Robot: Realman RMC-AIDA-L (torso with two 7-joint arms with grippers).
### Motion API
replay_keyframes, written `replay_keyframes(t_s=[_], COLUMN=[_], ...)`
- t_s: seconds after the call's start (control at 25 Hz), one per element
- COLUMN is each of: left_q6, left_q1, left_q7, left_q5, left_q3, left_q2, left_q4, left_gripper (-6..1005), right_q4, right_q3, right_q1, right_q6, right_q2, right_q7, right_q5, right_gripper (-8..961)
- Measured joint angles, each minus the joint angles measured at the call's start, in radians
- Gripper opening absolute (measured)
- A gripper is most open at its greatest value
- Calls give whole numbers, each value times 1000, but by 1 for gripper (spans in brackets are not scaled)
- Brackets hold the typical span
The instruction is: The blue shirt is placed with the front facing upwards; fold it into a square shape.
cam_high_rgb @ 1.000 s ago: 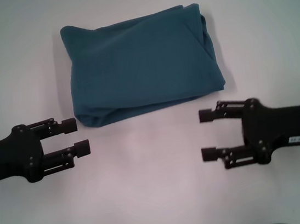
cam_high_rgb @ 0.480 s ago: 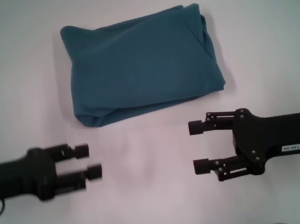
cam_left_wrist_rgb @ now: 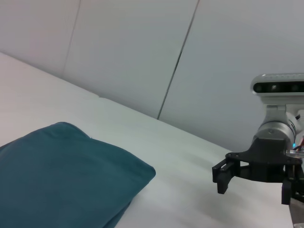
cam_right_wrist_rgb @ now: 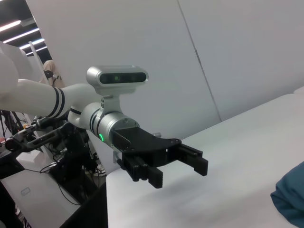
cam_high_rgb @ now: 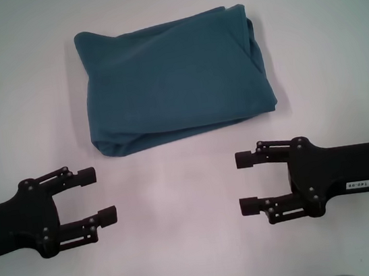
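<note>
The blue shirt (cam_high_rgb: 173,78) lies folded into a rough square on the white table, plain teal side up, no lettering showing. It also shows in the left wrist view (cam_left_wrist_rgb: 61,175) and, as a corner, in the right wrist view (cam_right_wrist_rgb: 290,199). My left gripper (cam_high_rgb: 99,195) is open and empty, near the table's front, a little nearer than the shirt's near left corner. My right gripper (cam_high_rgb: 246,182) is open and empty, in front of the shirt's near right part. Neither touches the shirt.
The white table (cam_high_rgb: 200,258) extends around the shirt on all sides. Grey wall panels (cam_left_wrist_rgb: 142,57) stand behind the table. Stands and cables (cam_right_wrist_rgb: 42,156) show beyond the table's edge in the right wrist view.
Both grippers have drawn back from the shirt toward the table's front. The right one also moved slightly inward. The shirt has not moved.
</note>
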Motion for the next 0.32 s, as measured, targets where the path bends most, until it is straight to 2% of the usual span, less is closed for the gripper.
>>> replay_keyframes(t_s=[0.32], left_q6=[2], left_q1=[-1], left_q7=[4], left_q5=[5], left_q3=[8], left_q2=[-1], left_q4=[-4], left_gripper=[812], right_q4=[0], right_q3=[-10], right_q1=[2], right_q6=[3], right_q2=[1], right_q7=[3], right_q5=[-1], right_gripper=[852])
